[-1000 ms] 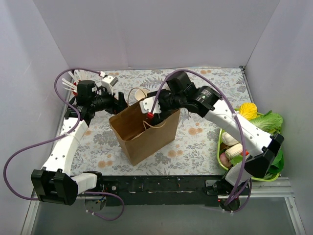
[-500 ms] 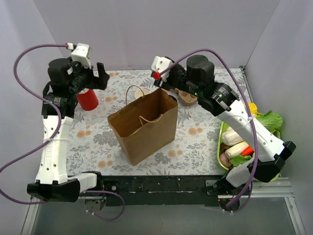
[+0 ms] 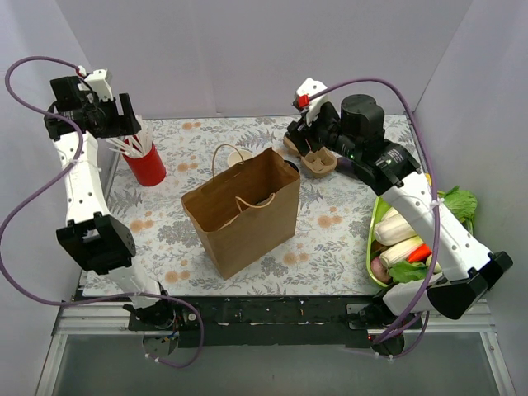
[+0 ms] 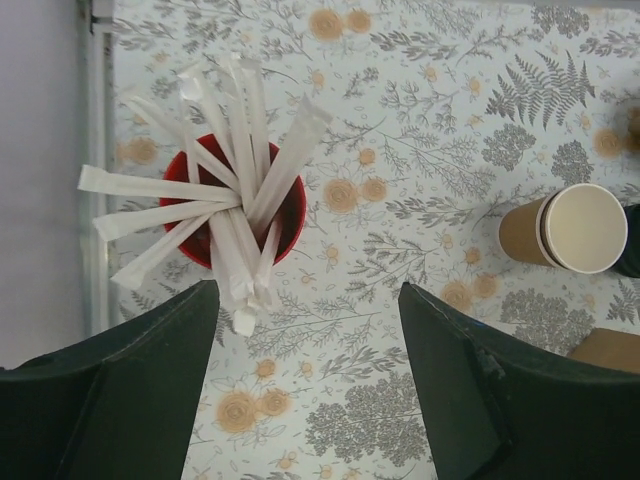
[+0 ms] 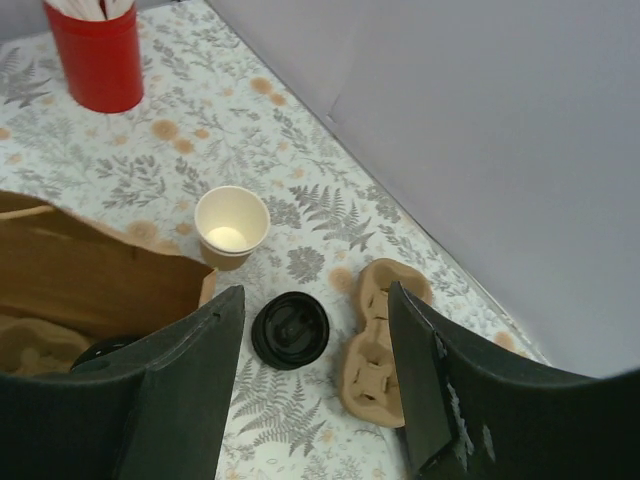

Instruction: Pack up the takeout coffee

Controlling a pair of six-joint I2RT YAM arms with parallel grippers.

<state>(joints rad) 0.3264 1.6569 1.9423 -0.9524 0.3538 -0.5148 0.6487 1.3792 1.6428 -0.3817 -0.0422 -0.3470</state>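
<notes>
The takeout coffee stands lidded in a pulp carrier in the brown paper bag; the spare open cups on the flowered table behind the bag (image 3: 243,210) also show in the top view (image 3: 239,155) and the left wrist view (image 4: 565,230). A spare round black lid (image 5: 290,328) lies flat on the table beside the bag's far right corner, apart from the cups. My right gripper (image 5: 315,400) is open and empty, raised above the lid and the carrier; it shows in the top view (image 3: 309,124). My left gripper (image 4: 305,400) is open and empty, high over the far left corner (image 3: 99,111), by the red cup.
A red cup of white sticks (image 4: 235,205) stands at the far left (image 3: 148,165). A brown pulp two-cup carrier (image 5: 382,345) lies right of the lid. A green tray (image 3: 371,247) of vegetables sits at the right edge. Grey walls close three sides.
Both arms lifted away from the bag's mouth. The left swung up and out to the far left over the red cup. The right drew back to the right over the lid and carrier.
</notes>
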